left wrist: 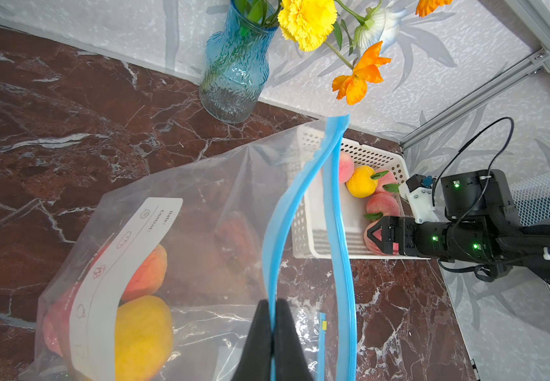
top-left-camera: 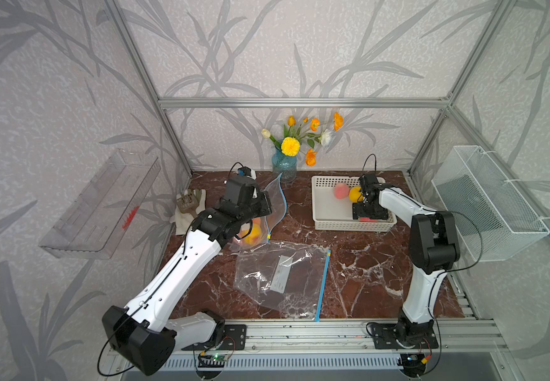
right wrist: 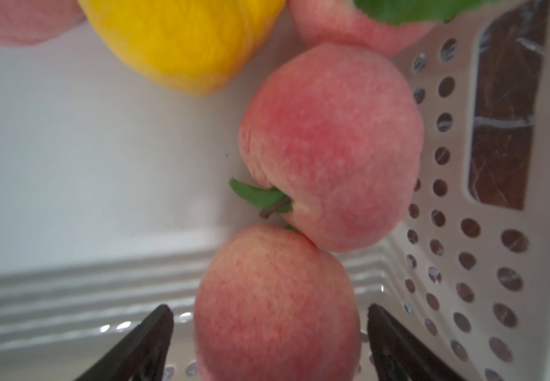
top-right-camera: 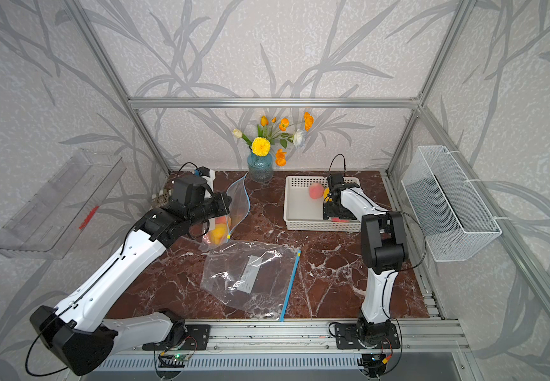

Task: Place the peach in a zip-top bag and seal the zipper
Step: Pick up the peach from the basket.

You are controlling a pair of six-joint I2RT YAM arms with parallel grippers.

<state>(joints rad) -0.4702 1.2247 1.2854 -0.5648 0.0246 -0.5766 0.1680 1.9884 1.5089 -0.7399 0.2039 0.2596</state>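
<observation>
Left gripper (left wrist: 272, 306) is clamped tight on the blue zipper strip (left wrist: 275, 244) of the raised bag (left wrist: 201, 204), and the bag's mouth stands open. Right gripper (right wrist: 267, 310) is spread wide, one finger on either side of a pink peach (right wrist: 276, 280) with slim gaps showing, so no contact that I can see.

Up front, in both top views, a second bag (top-left-camera: 283, 280) lies flat on the marble table (top-left-camera: 382, 270), its blue edge toward the right arm. Further in, the raised bag carries a bagged yellow fruit (left wrist: 143, 333) and a reddish fruit (left wrist: 148, 273).

Beyond that is the white basket (top-left-camera: 342, 226). Our peach sits in its near corner on the right arm's side, touching another peach (right wrist: 329, 148) behind it, with a loose yellow fruit (top-left-camera: 355, 194) past those. At the back wall stands a blue vase (top-left-camera: 284, 166) of flowers.
</observation>
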